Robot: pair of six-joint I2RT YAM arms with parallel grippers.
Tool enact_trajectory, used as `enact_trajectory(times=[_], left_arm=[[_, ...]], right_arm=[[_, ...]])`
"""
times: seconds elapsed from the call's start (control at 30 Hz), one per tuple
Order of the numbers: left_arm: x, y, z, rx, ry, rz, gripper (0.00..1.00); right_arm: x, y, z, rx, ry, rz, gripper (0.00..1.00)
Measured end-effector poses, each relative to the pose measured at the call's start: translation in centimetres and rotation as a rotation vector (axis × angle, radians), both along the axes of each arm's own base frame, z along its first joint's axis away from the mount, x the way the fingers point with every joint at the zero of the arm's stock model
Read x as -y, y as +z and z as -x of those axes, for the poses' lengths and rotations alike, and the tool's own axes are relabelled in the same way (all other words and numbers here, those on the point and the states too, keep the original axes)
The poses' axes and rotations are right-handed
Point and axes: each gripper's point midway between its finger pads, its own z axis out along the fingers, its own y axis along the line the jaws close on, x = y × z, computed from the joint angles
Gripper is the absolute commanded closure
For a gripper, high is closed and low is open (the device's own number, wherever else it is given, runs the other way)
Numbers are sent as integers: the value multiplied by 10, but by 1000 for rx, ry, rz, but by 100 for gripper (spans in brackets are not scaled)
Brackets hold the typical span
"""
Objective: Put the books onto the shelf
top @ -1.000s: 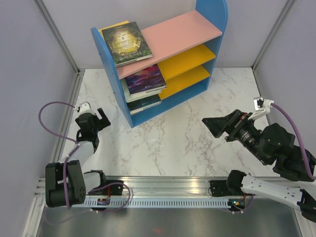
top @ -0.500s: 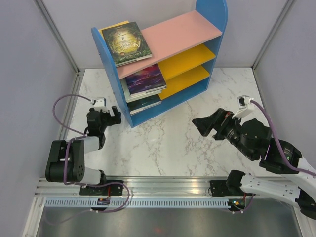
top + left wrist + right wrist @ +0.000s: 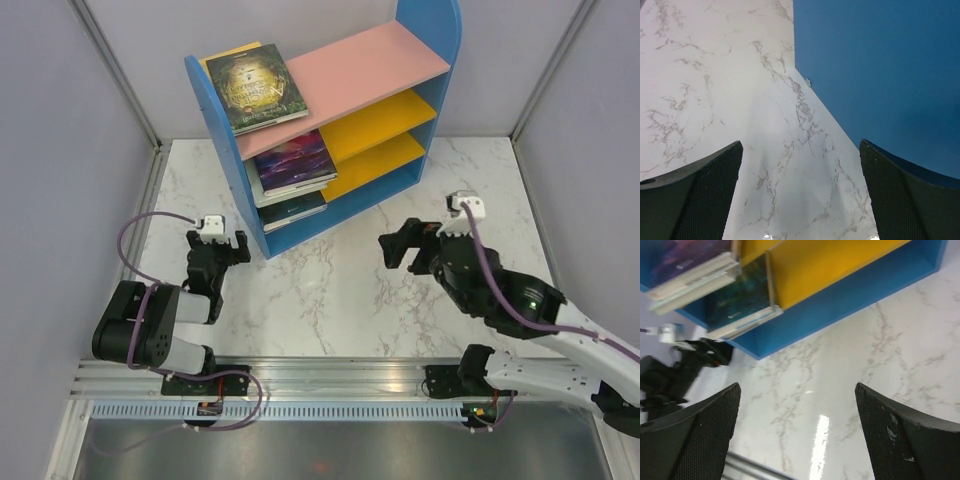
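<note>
The shelf [image 3: 330, 75] stands at the back of the table. A dark green book with a gold emblem [image 3: 255, 88] lies on its pink top over a yellow book [image 3: 222, 52]. A purple galaxy book [image 3: 293, 160] tops a small stack on the upper yellow board, and a teal book [image 3: 293, 210] lies on the board below. My left gripper [image 3: 218, 247] is open and empty, low beside the shelf's blue side panel [image 3: 880, 75]. My right gripper [image 3: 400, 245] is open and empty, over the marble in front of the shelf, facing the purple book [image 3: 685, 260] and the teal book [image 3: 737, 302].
The marble table [image 3: 350, 290] is bounded by grey walls on the left, right and back. A metal rail [image 3: 330, 385] with the arm bases runs along the near edge. The left arm [image 3: 685, 370] shows in the right wrist view.
The left gripper has swung right and forward, close to the shelf's left side panel. The right gripper has moved left toward the shelf front. Both stayed open and the books have not moved.
</note>
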Motion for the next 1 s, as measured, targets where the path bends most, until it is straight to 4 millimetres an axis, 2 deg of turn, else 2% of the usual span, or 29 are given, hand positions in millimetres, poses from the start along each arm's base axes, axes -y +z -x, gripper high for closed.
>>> enact_trajectory(times=[0.1,0.23,0.33,0.43,0.53,0.57,0.63,0.8,1.0], left_arm=[[-4,9,-4,38,26,-1,0],[-6,12,-5,51,34,0,0],[-7,14,-5,57,41,-1,0],[-8,15,-5,61,45,-1,0],[-8,15,-5,61,46,-1,0],[-8,14,-5,60,46,-1,0],[-8,14,-5,60,46,-1,0],[-8,15,-6,61,47,-1,0],[-8,14,-6,60,47,-1,0]], right_arm=[[-4,-22,-18,2,-47,165,2],[7,-62,-35,74,-73,408,2],[22,-104,-40,126,-29,595,2],[50,-141,-55,132,-52,724,2],[93,-168,-77,88,-163,718,2],[112,-178,-84,66,-224,710,2],[137,-197,-92,45,-293,693,2],[158,-236,-112,19,-342,653,2],[177,-256,-138,42,-423,599,2]])
